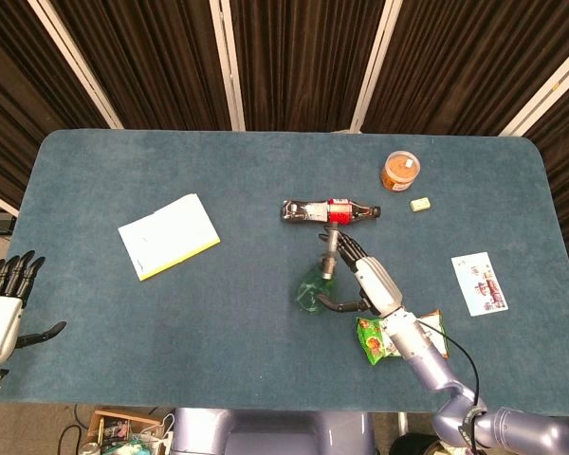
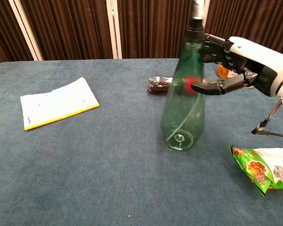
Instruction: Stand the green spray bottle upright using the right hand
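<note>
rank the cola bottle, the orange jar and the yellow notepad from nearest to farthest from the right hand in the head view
Measured from the right hand, which holds the green spray bottle:
1. Cola bottle, lying just beyond the hand.
2. Orange jar, farther back and to the right.
3. Yellow notepad, far across on the left side.
</note>
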Robot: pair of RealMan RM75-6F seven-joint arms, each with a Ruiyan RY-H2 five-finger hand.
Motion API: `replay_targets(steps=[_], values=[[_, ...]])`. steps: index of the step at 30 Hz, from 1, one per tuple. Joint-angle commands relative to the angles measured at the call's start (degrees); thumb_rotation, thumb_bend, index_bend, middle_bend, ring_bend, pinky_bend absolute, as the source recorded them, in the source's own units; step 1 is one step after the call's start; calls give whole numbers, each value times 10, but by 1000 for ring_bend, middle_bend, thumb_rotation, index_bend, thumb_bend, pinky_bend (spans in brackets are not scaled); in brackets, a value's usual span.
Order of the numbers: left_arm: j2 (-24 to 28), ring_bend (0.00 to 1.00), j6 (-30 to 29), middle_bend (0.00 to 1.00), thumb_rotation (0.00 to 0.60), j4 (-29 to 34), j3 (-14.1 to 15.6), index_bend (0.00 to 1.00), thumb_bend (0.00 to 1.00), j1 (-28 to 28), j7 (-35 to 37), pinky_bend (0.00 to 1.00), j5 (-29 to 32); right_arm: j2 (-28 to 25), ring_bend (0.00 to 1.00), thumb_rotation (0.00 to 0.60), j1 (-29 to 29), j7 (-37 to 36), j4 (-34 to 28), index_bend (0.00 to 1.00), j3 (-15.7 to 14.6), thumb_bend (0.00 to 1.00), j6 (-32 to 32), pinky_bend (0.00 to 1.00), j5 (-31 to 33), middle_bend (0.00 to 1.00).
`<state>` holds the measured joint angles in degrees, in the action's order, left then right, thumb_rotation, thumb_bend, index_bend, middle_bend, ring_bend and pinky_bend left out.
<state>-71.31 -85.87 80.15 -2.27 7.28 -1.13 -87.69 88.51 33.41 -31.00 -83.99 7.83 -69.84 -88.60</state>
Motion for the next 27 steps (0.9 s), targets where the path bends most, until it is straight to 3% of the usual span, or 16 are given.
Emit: replay_targets(steps=[1, 14, 21, 27], values=[[0, 0, -1, 0, 600, 1, 0, 0, 23, 0, 0, 48, -1, -4, 0, 600, -1, 5, -7, 18, -1, 294, -1, 52, 0, 6], [3, 0, -9, 0, 600, 3, 1, 0, 24, -4, 2, 47, -5, -37, 0, 600, -19, 10, -15, 0, -14, 292, -13, 19, -3, 0], [5, 0, -15, 0, 600, 4, 1, 0, 23, -8, 5, 48, -6, -80, 0, 600, -60, 18, 39, 0, -41, 284, -69, 0, -33, 0], [6, 0, -18, 0, 600, 7, 0, 0, 23, -9, 3, 48, -7, -138, 0, 600, -83, 41, 57, 0, -71, 282, -55, 0, -29, 0]])
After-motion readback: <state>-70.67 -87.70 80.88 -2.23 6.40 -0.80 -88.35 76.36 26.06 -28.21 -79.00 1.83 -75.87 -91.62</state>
